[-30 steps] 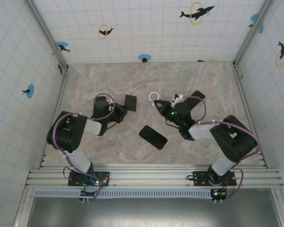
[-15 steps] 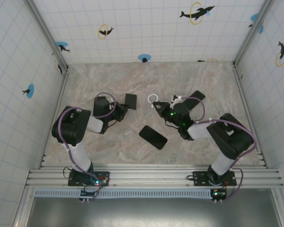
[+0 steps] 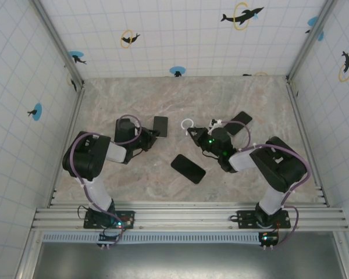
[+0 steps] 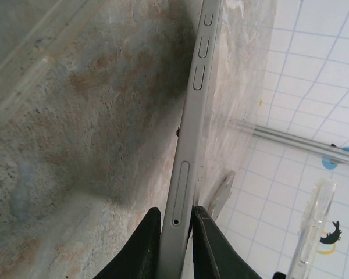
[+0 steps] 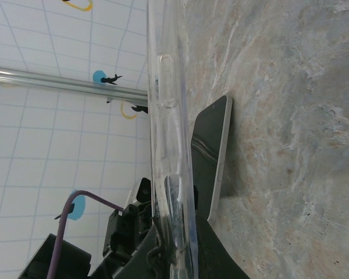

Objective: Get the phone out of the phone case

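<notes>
- Marble-look tabletop (image 3: 221, 93) boxed in by tiled walls (image 3: 180, 35), pretty bare setup.
- The left gripper (image 4: 175, 214) is opening its fingers to let go of one end of the phone (image 3: 160, 125). The phone runs straight away from them, roughly 12-to-6 in the top view.
- The right gripper (image 5: 177, 226) is pinched tight on the clear phone case (image 5: 166, 87), with its ring (image 3: 188, 122) pointing about 10.
- Key bit: the phone sits at 9 o'clock from the case with a gap between them, so I'd call it already out.

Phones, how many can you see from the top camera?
3. One phone is between the opening left fingers; a second phone lies flat mid-table; a third dark slab, likely a phone, lies beyond the right arm, partly covered.
</notes>
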Controlling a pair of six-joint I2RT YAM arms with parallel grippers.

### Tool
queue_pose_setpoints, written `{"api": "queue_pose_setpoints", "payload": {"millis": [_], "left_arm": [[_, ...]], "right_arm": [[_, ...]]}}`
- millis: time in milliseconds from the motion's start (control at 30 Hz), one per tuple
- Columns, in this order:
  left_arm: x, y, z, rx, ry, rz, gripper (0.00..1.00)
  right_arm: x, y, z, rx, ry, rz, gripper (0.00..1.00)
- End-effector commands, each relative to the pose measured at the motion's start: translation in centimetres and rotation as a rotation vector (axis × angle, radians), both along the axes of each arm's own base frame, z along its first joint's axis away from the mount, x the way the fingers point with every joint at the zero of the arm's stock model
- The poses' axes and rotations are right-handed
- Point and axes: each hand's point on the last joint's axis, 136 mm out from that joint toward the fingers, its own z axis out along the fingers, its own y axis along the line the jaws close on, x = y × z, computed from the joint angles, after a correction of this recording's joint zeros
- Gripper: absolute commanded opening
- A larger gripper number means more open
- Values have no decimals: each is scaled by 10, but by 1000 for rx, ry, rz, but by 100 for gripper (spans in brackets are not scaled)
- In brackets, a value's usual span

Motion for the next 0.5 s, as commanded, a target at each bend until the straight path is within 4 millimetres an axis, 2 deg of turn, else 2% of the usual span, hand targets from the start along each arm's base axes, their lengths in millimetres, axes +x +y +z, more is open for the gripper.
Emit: {"api": "queue_pose_setpoints", "payload": {"millis": [0,167,300,467], "left_arm": [[-6,5,2,8,13,-3,22],[-16,7,-3,18,38,-7,29],[-24,10,-9,33,61,-6,39],[-24,11,-10,60,70,-15,46]], "right_arm": [[10,10,23,52,-62,4,0],[10,14,19,43,-52,14,1],[11,17,11,6,-35,24,1],[16,25,1,-73,-18,54,2]]}}
